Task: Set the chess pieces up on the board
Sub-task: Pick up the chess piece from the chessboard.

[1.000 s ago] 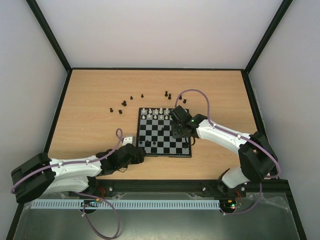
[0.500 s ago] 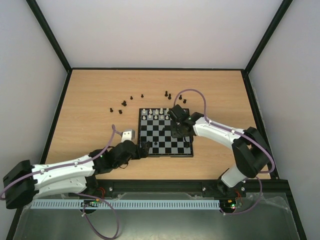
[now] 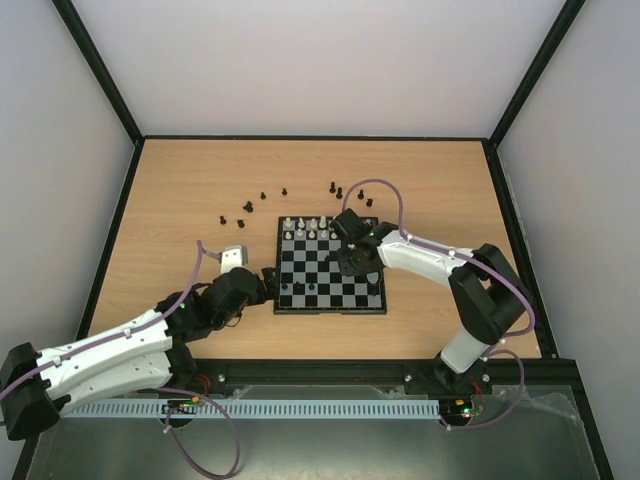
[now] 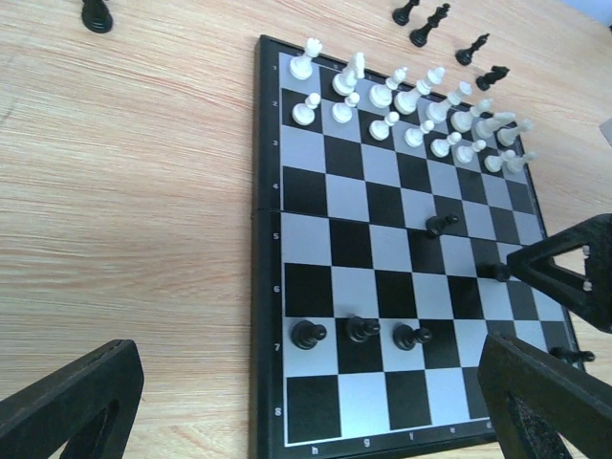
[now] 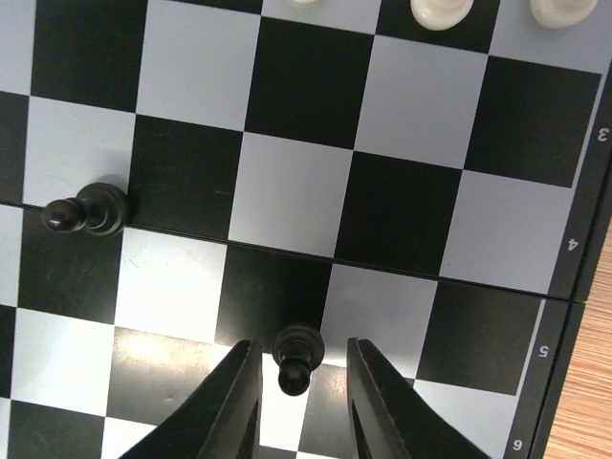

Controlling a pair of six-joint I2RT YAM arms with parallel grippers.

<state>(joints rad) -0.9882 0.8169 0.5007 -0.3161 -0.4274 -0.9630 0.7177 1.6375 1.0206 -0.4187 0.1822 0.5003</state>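
Since a second ago the left gripper [image 3: 272,283] has shifted to the left edge of the board [image 4: 306,191] and spread its jaws wide, holding nothing. The right gripper [image 5: 302,346] hangs over the board, its fingers narrowly apart either side of a black pawn [image 5: 295,361], with a gap on each side. Four black pawns [image 4: 360,329] stand on row seven. Other black chess pieces [image 3: 245,207] lie on the table [image 3: 180,200] beyond the board.

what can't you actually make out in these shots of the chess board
Top view: which black chess pieces are which, too small; the right gripper covers some of the board.
Left wrist view: the board's lower right corner, behind a finger of the left gripper.
Right wrist view: the white pieces, cut off by the top edge.
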